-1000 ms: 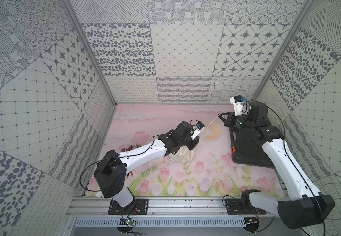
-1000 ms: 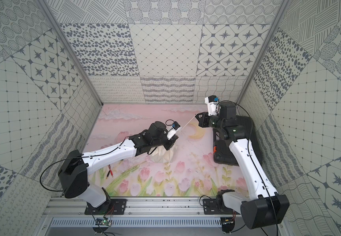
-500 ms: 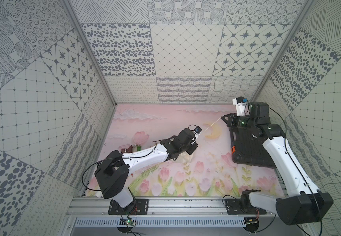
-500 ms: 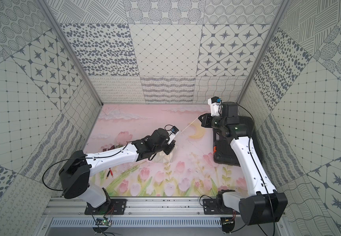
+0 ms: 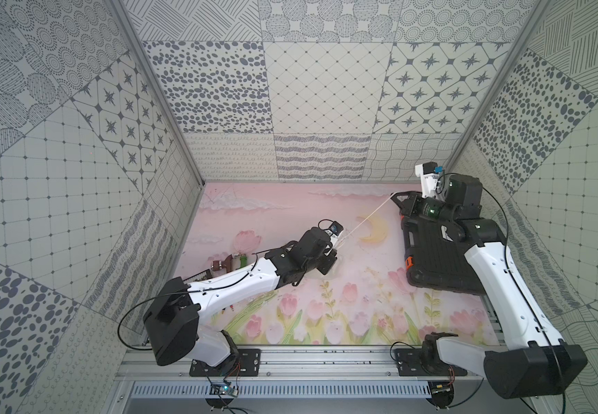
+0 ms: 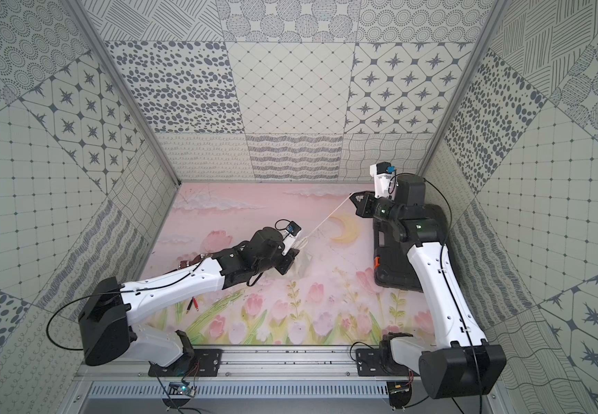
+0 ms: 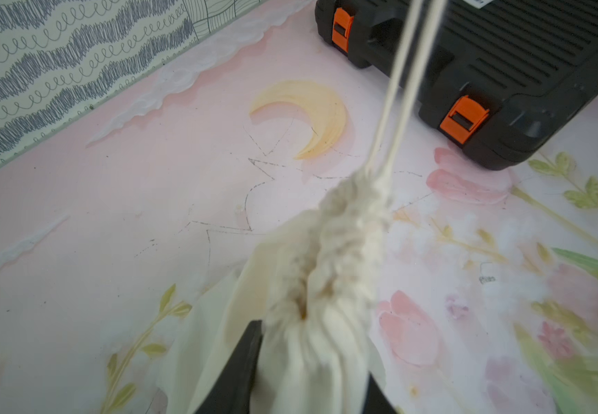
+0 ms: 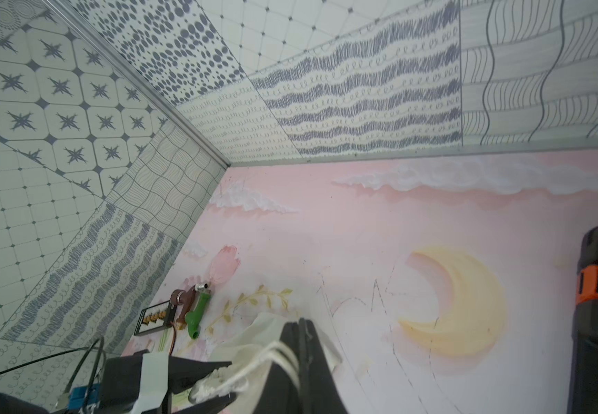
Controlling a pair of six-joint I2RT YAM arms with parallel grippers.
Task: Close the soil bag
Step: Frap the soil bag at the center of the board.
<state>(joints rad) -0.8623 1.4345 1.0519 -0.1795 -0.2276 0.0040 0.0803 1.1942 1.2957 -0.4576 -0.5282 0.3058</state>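
**Position.** The bag [image 7: 319, 322] lies on the bench [image 5: 290, 215] near its middle, beside the painted moon and well apart from the black case [image 5: 433, 258].

**Grippers.** The right gripper [image 8: 299, 322] is raised near the far end of the case. Its jaws are together and clamped on the cord [image 5: 365, 218]. The cord's two strands run taut in a straight line from there down to the bag neck. The left gripper [image 7: 312, 355] stands at the bag. Its jaws are apart, one on each side of the cloth just below the neck. Whether they press the cloth cannot be told.

**Step in hand.** This is judged to be the cinch, in which cord tension draws the neck shut. The neck is gathered into tight folds. In the left wrist view, one small dark gap shows among them, so closure looks nearly complete.

**Next move.**
1. Check the hold on the bag. The cloth is light and soft, so an unrestrained bag would slide toward the right gripper instead of closing.
2. If the gap remains, pull the cord further along its present line, away from the bag.
3. When the folds meet, release the cord and withdraw both arms.
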